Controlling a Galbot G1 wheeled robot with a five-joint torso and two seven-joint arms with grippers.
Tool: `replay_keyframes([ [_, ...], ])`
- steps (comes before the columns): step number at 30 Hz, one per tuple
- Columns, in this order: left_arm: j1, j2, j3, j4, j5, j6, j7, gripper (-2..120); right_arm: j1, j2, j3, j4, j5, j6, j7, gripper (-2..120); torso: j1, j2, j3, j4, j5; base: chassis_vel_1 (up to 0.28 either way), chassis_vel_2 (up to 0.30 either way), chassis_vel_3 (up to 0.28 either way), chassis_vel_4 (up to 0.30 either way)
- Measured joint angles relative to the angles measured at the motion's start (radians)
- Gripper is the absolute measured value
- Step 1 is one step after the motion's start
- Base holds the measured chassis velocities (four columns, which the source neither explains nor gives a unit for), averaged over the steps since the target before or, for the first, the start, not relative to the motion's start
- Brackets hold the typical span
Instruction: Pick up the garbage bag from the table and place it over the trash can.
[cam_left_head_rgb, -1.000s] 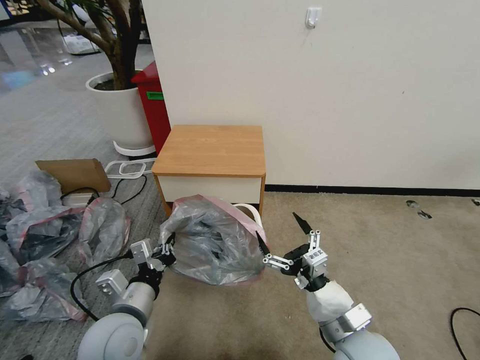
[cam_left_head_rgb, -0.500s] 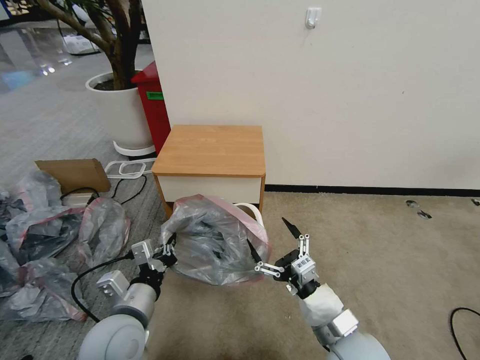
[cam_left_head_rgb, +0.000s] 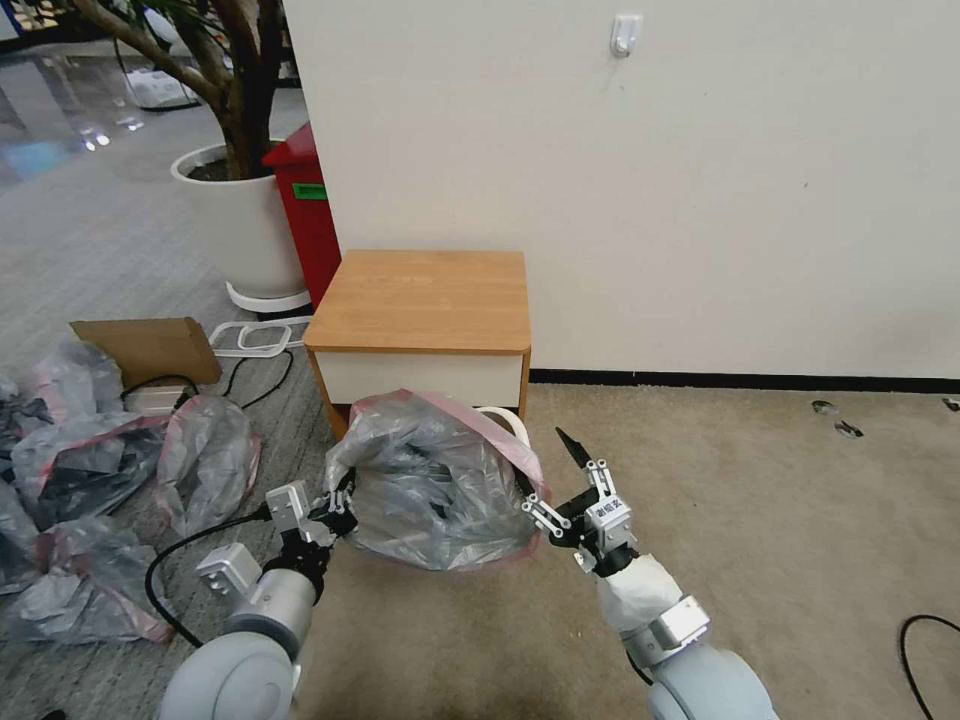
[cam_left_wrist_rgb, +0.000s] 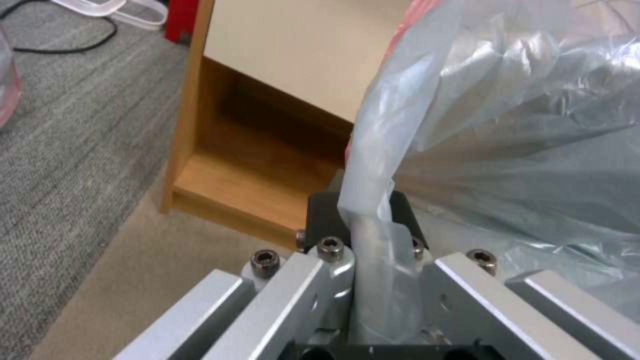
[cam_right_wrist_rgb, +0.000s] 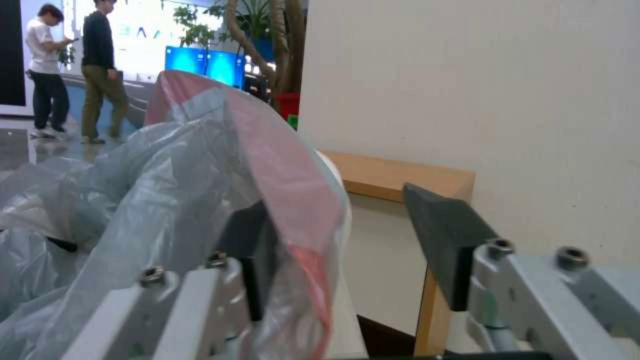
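Beside garbage bag (cam_left_head_rgb: 440, 490), left end effector (cam_left_wrist_rgb: 363, 235) pinches plastic; right end effector (cam_right_wrist_rgb: 347, 250) gapes.

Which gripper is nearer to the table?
Right. The right gripper is open at the garbage bag, just before the table. The left gripper is farther back.

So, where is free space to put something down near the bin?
Free: the table top, and the beige carpet right of the right gripper. Crowded: floor left of the left gripper, with filled bags, and the garbage bag.
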Motion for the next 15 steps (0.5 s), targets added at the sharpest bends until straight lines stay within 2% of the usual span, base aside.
replay_keyframes([
  [3,-0.001,-0.001,0.0,0.007,0.001,0.0,0.0,0,0.002,0.002,-0.005,0.001,0.0,0.0,0.001,34,0.0,0.0,0.0,0.0,0.0,0.0,0.0,0.0,0.0],
  [4,-0.001,-0.001,0.0,0.007,0.001,0.0,0.0,0,0.002,0.002,-0.005,0.001,0.0,0.0,0.001,34,0.0,0.0,0.0,0.0,0.0,0.0,0.0,0.0,0.0],
  [7,-0.002,-0.002,0.001,0.011,0.001,0.0,0.0,0,0.003,0.003,-0.008,0.002,0.002,0.0,0.001,19,0.0,0.0,0.0,0.0,0.0,0.0,0.0,0.0,0.0],
  [8,-0.002,-0.002,0.001,0.011,0.001,0.0,0.0,0,0.003,0.003,-0.008,0.002,0.002,0.0,0.001,19,0.0,0.0,0.0,0.0,0.0,0.0,0.0,0.0,0.0],
  [11,-0.003,-0.003,0.002,0.012,0.001,0.0,0.0,0,0.003,0.003,-0.009,-0.004,0.007,0.001,0.001,6,0.0,0.0,0.0,0.0,0.0,0.0,0.0,0.0,0.0],
  [13,-0.004,-0.003,0.002,0.012,0.001,0.0,0.001,0,0.003,0.004,-0.01,-0.004,0.007,0.001,0.001,0,0.0,0.0,0.0,0.0,0.0,0.0,0.0,0.0,0.0],
  [15,-0.004,-0.003,0.002,0.012,0.001,0.0,0.001,0,0.003,0.004,-0.01,-0.004,0.007,0.002,0.001,0,0.0,0.0,0.0,0.0,0.0,0.0,0.0,0.0,0.0],
])
